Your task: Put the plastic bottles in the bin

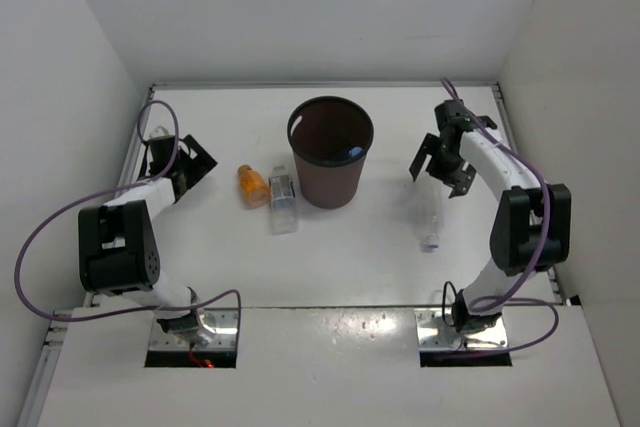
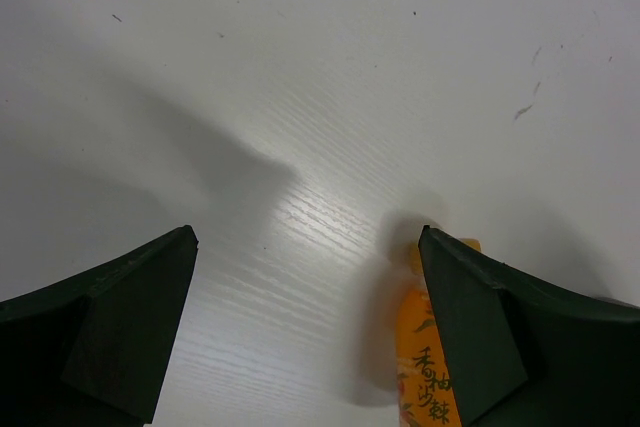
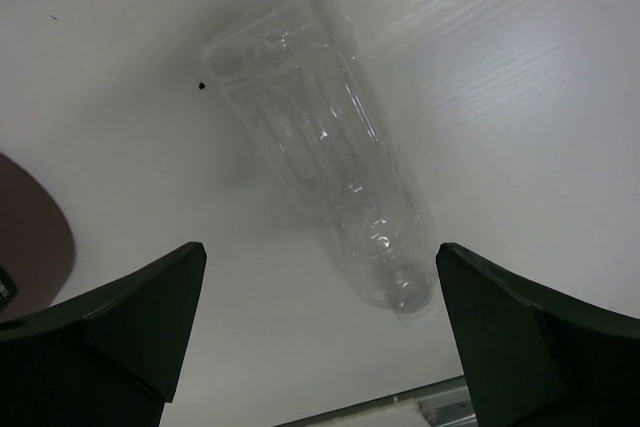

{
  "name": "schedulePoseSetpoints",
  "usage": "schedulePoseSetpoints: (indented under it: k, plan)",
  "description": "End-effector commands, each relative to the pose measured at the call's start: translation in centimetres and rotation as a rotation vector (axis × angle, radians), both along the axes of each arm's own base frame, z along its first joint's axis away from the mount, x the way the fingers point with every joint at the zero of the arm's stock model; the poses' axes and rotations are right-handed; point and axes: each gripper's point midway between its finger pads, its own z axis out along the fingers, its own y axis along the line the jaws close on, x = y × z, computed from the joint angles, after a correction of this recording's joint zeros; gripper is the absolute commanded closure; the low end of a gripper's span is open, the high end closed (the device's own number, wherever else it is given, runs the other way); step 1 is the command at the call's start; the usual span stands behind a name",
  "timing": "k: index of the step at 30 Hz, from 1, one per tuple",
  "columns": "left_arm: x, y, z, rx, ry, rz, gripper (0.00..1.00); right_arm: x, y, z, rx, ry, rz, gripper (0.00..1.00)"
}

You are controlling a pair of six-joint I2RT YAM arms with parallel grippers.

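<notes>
White-and-black arms (image 1: 118, 247), purple cables (image 1: 16, 272)

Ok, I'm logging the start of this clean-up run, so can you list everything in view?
bin: one, dark brown, middle of the table towards the back
blue item: one, blue, inside the bin, mostly hidden
orange bottle: one, orange, lying left of the bin
labelled bottle: one, clear with a whitish label, lying between the orange bottle and the bin
plain bottle: one, clear, lying right of the bin
table: one, white
cables: two, purple, one looping off each arm
left gripper: one, black, open, over bare table with the orange bottle at one finger
right gripper: one, black, open, over the plain bottle
</notes>
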Motion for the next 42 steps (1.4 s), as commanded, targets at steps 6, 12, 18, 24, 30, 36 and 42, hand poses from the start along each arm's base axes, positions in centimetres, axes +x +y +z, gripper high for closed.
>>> schedulePoseSetpoints:
  k: [6, 12, 18, 24, 30, 36, 42]
  plan:
    - [0.4, -0.4, 0.8, -0.004, -0.032, -0.017, 0.00, -1.3, 1.1, -4.5, 0.094, 0.117, -0.016, 0.00]
    - [0.6, -0.5, 1.3, -0.004, -0.062, -0.025, 0.00, -1.2, 2.4, -7.3, 0.201, 0.212, 0.001, 0.04]
    - [0.2, -0.8, 1.2, -0.003, -0.064, -0.039, 0.00, -0.4, 3.4, -7.8, 0.259, 0.211, 0.020, 0.14]
    - [0.0, -0.6, 1.5, 0.011, -0.071, -0.037, 0.00, -1.4, 4.4, -8.0, 0.317, 0.216, 0.001, 0.28]
    - [-0.2, -0.6, 1.4, 0.019, -0.070, -0.043, 0.00, 2.8, 3.0, -3.0, 0.271, 0.058, -0.016, 0.48]
    - [-0.4, -0.6, 1.1, 0.025, -0.067, -0.049, 0.00, 8.2, 2.3, 7.4, 0.259, -0.231, -0.004, 0.59]
    - [-0.6, -1.0, 0.8, 0.014, -0.073, -0.064, 0.00, 11.6, 3.5, 20.4, 0.298, -0.611, 0.067, 0.64]
